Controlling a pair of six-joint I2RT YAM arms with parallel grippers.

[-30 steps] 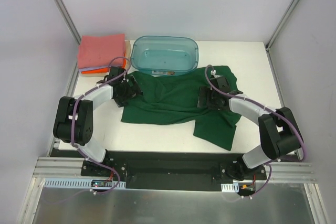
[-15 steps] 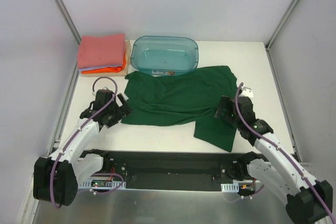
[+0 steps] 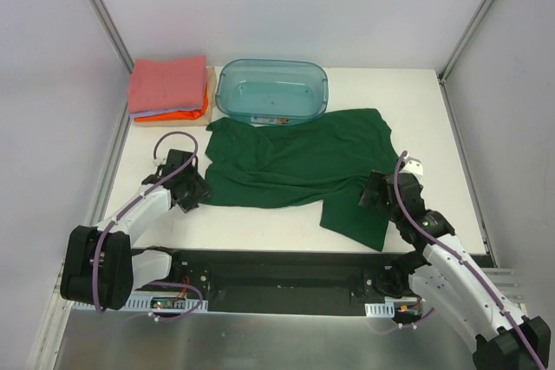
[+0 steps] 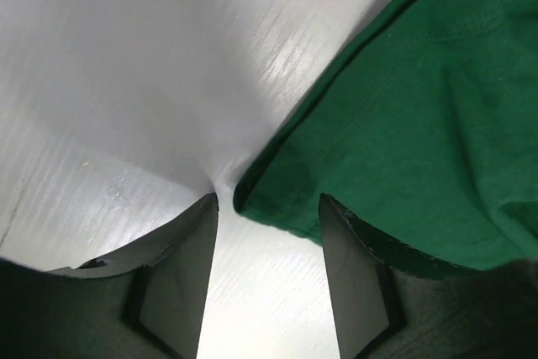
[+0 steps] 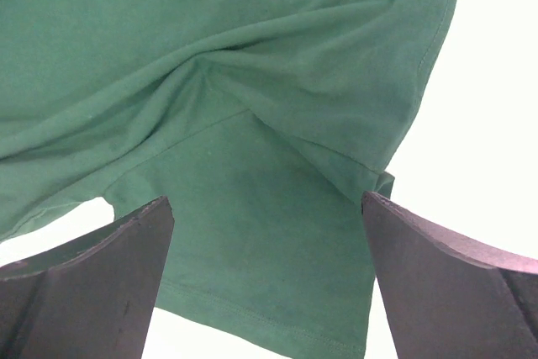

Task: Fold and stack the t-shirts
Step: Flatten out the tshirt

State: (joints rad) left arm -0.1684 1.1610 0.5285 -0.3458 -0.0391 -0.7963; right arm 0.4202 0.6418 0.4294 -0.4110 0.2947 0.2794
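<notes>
Two arms extend low over the table point(image 3: 260, 223) from its near edge, elbows bent. The left claw point(image 3: 192, 192) has its fingers part-way apart, with the near-left corner of the one dark green t-shirt point(image 3: 295, 162) lying between them. The right claw point(image 3: 371, 190), fingers spread wide, hangs over the shirt's near-right flap. The shirt lies spread and creased at mid-table. Beyond it, one teal bin point(image 3: 271, 62) sits at the far edge. Three folded t-shirts point(image 3: 167, 84) are stacked at the far-left corner, salmon-pink over lavender over orange.

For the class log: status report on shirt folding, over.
Left end effector open, straddling green shirt corner. Right end effector open above it. Teal bin beside far edge.
</notes>
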